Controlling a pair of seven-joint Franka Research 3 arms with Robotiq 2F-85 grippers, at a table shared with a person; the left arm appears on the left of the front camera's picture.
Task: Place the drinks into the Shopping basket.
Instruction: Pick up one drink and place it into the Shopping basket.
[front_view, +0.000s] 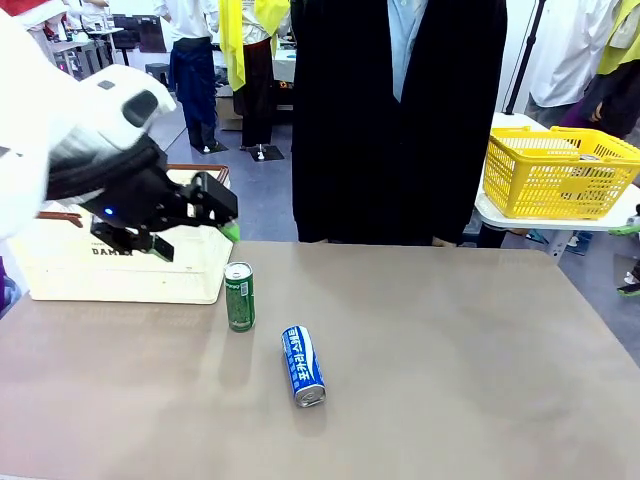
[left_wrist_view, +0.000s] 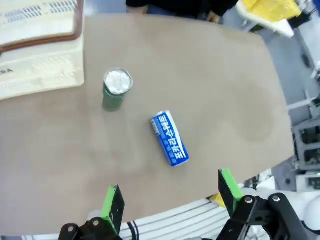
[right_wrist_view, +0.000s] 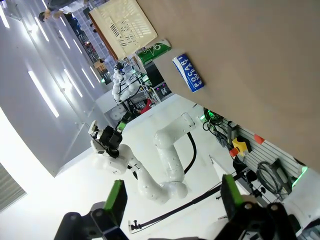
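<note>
Plainly, both drinks sit out on the bench (front_view: 450, 390), neither yet in the Shopping basket (front_view: 120, 282), which stands at the far left of the bench. The green can (front_view: 239, 297) stands upright with its silver top up, just beside the basket's near corner. The blue can (front_view: 303, 366) lies on its side near it, apart from it and closer to the middle. The left fingers (left_wrist_view: 112, 200) are spread wide with nothing between them, hovering above the bench beside the basket. The right fingers (right_wrist_view: 116, 197) are likewise apart and empty, held well away from both cans.

These slim cans should be stiff enough for a moderate pinch, though thin metal dents under a hard squeeze, and the smooth painted walls are probably slick against the pads. Whether they are full I cannot tell, so their weight is a guess. The upright can is best taken across its mid-body. The lying one is free to roll, so the fingers should straddle it at mid-length and close across its round sides
</note>
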